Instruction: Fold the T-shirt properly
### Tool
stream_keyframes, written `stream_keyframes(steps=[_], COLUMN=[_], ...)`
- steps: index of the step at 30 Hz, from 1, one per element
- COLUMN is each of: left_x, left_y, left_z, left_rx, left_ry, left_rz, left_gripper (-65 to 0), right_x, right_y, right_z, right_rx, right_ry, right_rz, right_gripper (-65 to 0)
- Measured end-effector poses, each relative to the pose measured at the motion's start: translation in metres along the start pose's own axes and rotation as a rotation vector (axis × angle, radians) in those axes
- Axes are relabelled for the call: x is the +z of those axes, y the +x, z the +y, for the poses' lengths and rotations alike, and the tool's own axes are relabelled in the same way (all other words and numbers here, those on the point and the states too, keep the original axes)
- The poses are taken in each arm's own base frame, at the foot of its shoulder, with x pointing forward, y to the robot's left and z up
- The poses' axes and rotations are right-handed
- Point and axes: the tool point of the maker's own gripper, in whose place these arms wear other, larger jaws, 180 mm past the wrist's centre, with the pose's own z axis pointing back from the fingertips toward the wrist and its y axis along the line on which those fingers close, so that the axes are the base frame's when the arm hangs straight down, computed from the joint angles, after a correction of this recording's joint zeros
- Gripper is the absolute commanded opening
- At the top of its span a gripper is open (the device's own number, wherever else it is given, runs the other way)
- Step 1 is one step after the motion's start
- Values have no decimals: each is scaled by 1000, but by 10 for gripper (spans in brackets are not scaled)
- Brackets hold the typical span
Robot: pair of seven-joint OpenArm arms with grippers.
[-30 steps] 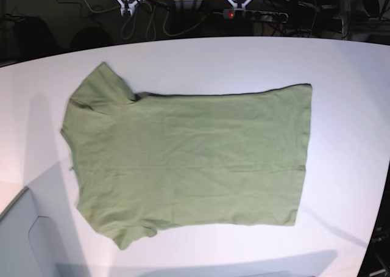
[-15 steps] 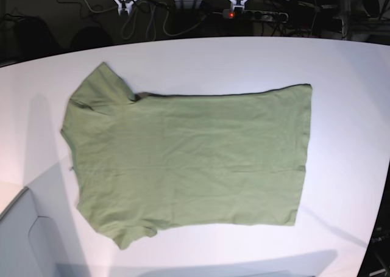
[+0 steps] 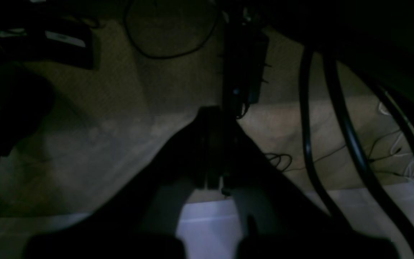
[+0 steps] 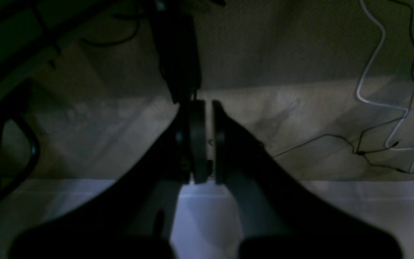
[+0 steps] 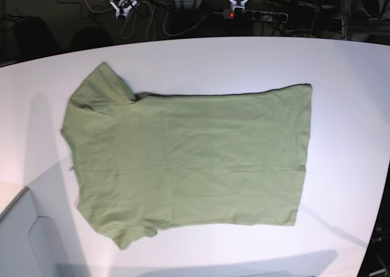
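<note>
The T-shirt (image 5: 189, 158) lay flat and unfolded on the white table (image 5: 244, 57), collar end toward its left edge. Both arms hung beyond the table's far edge, the left gripper (image 3: 216, 151) and right gripper (image 4: 201, 140) closed, holding nothing, pointing at the floor.

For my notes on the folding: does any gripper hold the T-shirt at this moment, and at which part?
Nothing is held. The T-shirt lies flat on the table; the left gripper and right gripper are shut, empty, away from it.

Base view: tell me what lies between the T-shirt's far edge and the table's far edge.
Nothing: in the base view, only bare white table lies beyond the T-shirt, up to the far rim.
</note>
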Motion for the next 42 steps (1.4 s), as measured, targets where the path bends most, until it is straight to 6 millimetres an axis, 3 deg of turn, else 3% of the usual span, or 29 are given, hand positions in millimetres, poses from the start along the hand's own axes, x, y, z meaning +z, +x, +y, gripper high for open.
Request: stream_keyframes(steps=[10, 14, 21, 24, 29, 35, 42], left_x=[1, 3, 24, 37, 67, 114, 176], left_y=[-4, -6, -23, -18, 1, -2, 39], left_z=[2, 5, 13, 22, 21, 19, 9], left_rx=[0, 8, -9, -21, -50, -90, -129], left_ry=[3, 8, 15, 31, 23, 20, 9], left_rz=[3, -13, -94, -147, -269, -340, -524], left_gripper=[-649, -649, -649, -649, -649, -649, -649], right_x=[0, 2, 21, 33, 66, 119, 180], right_y=[-1, -11, -39, -38, -28, -22, 8], right_z=[0, 0, 3, -2, -17, -29, -20], right_rx=[0, 2, 21, 45, 97, 190, 258], right_ry=[0, 1, 16, 15, -2, -17, -26], right_rz=[-1, -5, -52, -94, -204, -288, -337], right_gripper=[-649, -649, -649, -649, -649, -649, -649])
